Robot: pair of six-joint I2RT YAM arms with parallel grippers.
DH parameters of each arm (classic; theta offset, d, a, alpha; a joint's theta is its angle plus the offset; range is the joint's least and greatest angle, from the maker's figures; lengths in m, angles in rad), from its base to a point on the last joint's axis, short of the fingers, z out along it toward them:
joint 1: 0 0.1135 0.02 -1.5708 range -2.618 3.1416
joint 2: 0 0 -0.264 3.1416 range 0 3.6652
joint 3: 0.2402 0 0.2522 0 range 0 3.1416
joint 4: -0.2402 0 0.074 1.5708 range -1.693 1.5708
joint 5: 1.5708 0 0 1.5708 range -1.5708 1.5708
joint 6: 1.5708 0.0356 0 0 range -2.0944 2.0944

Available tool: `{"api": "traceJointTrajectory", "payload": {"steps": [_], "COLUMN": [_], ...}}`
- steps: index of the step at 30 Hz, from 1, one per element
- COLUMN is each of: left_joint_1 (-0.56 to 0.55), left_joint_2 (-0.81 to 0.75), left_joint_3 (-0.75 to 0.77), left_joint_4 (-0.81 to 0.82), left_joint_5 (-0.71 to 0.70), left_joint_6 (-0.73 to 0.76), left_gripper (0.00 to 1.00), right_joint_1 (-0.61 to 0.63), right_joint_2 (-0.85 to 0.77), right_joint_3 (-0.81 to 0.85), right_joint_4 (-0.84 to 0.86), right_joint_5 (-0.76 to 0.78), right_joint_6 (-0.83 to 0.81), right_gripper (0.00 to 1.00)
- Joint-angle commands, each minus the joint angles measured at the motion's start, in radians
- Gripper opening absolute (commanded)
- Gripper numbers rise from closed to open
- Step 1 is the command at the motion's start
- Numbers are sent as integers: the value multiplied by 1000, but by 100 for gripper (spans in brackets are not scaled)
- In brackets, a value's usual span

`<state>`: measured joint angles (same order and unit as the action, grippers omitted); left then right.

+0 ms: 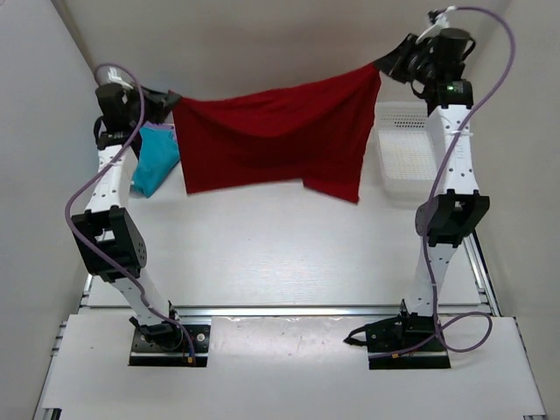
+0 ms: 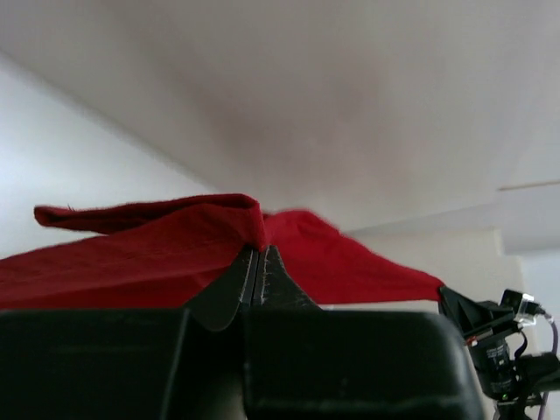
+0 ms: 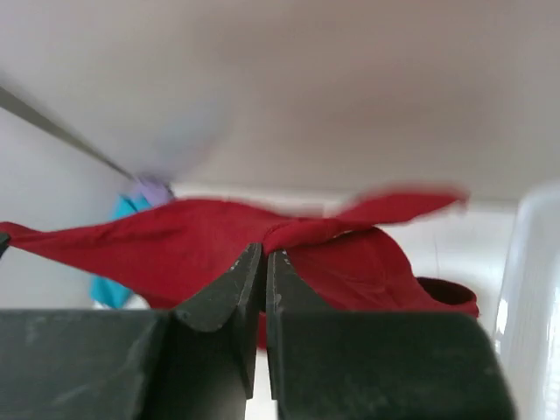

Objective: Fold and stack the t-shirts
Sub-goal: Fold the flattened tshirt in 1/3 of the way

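Tabletop [image 1: 262, 254] below is white, walls [image 1: 219, 35] pale; we stretch the dark red t-shirt [image 1: 271, 140] between left gripper [image 1: 172, 103] and right gripper [image 1: 382, 63], both clamped on it.

PLACE: robotics lab, enclosed test cell | SETTING: white table [image 1: 280, 258] boxed in by bare white walls [image 1: 35, 114] on three sides | RIG: left arm [image 1: 112, 232] and right arm [image 1: 448, 197] bolted on black base plates [image 1: 169, 344] beside an aluminium rail [image 1: 289, 310] at the near edge | WIRING: purple cables [image 1: 514, 54] looped loose along both arms
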<state>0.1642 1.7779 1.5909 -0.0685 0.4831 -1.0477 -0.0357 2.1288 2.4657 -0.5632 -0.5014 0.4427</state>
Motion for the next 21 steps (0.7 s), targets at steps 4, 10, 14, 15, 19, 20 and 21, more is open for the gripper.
{"api": "traceJointTrajectory", "payload": {"steps": [4,10,14,15,19,20,21], "left_joint_1": [11,27,31,32,60,61,72], "left_joint_2": [-43,-122,-213,-230,-275,-275,-265], "left_joint_3": [237,10,-317,-369,-698,-768,-823], "left_joint_4": [81,199,340,381,501,506,516], "left_joint_5": [-38,-51,-51,-51,-43,-43,-35], "left_joint_6": [-20,-28,-37,-38,-15,-14,-5], "left_gripper": [0,0,0,0,0,0,0], "right_joint_1": [-72,-69,-55,-52,-32,-27,-33], "right_joint_2": [-158,-257,-407,-440,-552,-559,-569], "right_joint_3": [66,-162,-563,-728,-1126,-1215,-1314], "right_joint_4": [371,208,308,344,538,551,621], "right_joint_5": [-110,-85,-83,-75,-37,-22,-52], "right_joint_6": [140,-28,-90,-93,-27,-9,8], "right_gripper": [0,0,0,0,0,0,0]}}
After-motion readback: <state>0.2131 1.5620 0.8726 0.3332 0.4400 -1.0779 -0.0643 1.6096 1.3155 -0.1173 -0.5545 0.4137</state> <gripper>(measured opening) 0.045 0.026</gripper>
